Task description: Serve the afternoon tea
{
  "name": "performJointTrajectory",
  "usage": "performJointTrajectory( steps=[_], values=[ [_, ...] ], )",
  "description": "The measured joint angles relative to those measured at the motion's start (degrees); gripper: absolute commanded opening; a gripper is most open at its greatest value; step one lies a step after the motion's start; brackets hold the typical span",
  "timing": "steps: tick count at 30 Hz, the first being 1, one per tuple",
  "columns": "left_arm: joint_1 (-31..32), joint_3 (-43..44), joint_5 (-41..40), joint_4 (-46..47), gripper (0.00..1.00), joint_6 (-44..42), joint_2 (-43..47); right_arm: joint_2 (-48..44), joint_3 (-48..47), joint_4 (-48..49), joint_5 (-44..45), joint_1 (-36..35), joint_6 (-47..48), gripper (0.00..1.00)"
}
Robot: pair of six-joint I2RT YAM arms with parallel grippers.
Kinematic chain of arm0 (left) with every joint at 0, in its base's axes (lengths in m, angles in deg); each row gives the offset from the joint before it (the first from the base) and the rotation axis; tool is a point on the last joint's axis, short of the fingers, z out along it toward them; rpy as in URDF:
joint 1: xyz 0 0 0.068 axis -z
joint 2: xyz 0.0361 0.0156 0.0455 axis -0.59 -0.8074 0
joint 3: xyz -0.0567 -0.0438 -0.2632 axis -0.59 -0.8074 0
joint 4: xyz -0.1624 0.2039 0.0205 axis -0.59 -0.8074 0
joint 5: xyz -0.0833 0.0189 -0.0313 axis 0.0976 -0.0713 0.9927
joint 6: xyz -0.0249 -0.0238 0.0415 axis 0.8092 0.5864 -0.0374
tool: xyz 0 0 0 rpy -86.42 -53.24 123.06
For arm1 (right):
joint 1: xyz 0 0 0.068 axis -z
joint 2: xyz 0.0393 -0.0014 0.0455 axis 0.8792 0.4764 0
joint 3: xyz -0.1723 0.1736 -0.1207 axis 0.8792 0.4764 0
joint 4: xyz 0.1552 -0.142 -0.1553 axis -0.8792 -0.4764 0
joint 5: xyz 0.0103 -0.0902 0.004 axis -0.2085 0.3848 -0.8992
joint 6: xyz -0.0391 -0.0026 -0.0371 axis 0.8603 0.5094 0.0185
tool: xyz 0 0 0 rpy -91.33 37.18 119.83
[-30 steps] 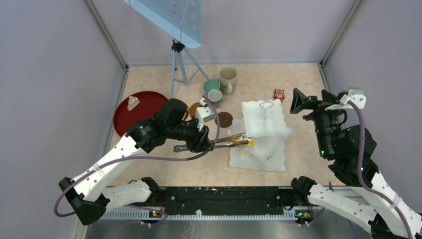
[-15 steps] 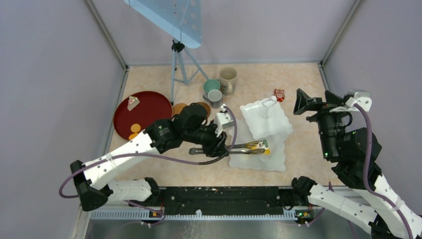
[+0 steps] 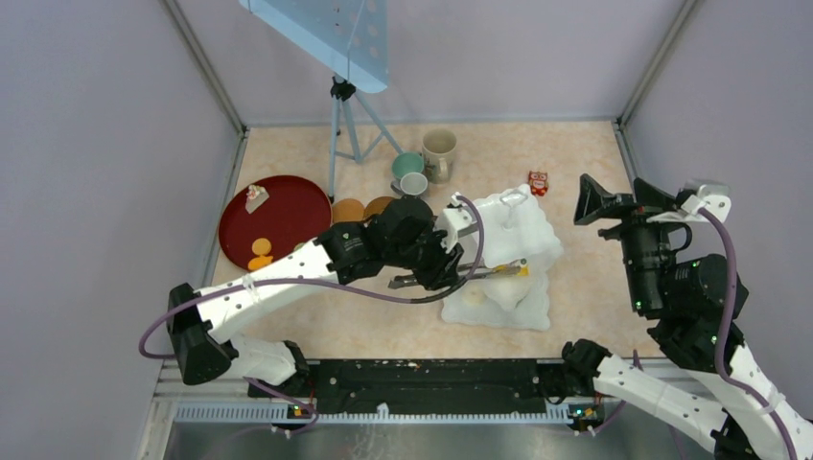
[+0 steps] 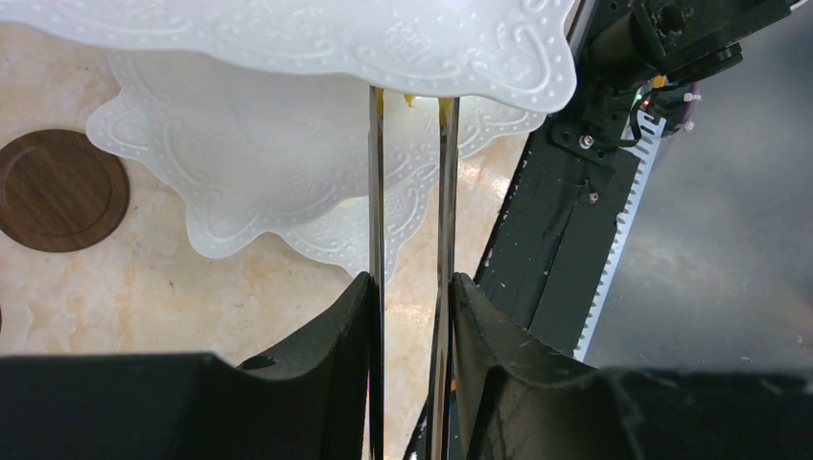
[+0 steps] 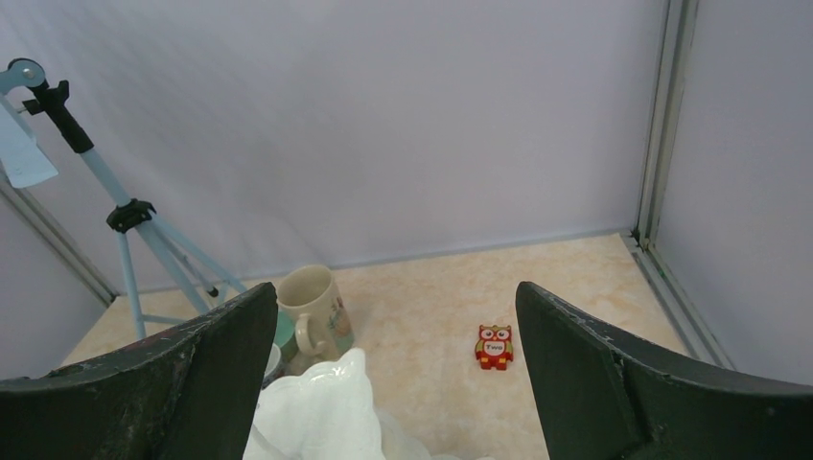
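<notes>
While clamping long thin metal tongs [image 4: 447, 192] in left gripper [image 4: 410, 287], aims toward right edge into white three-tier square stand [image 4: 288, 38]. Nearer than splayed right gripper [image 5: 395, 326].

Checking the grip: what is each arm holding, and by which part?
Left arm's fingers squeeze the tongs near their handle end; right arm's fingers hold nothing.

Enclosure: plain lilac walls [image 3: 115, 125], metal corner posts [image 3: 203, 62]; beige marbled tabletop [image 3: 575, 153]; blue tripod [image 3: 339, 93] bearing pale-blue panel [image 3: 326, 34], rear left.
</notes>
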Motion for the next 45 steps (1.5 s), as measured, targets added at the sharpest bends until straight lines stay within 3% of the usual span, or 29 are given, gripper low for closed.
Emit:
performJointTrajectory(
  steps=[6,18,27,38,45],
  values=[
    [1.38,0.11,-1.60,1.92,0.32,1.42,-0.98,-0.31,0.76,-0.17,-0.17,0.00,0.07,0.92],
    [3.19,0.24,-4.94,2.27,0.54,2.08,-2.84,-1.29,1.11,-0.44,-0.96,0.00,0.28,0.92],
    [3.19,0.26,-6.19,1.07,0.54,2.23,-1.84,-2.43,1.11,-1.01,-1.44,0.00,0.24,0.92],
    [3.19,0.61,-6.84,-7.21,0.53,0.68,7.28,-3.63,1.14,-1.40,-1.62,0.00,0.44,0.92],
    [2.99,0.61,-15.96,-16.87,0.51,1.51,11.28,-4.63,3.15,-1.25,-2.67,0.00,0.63,0.92]
  ],
)
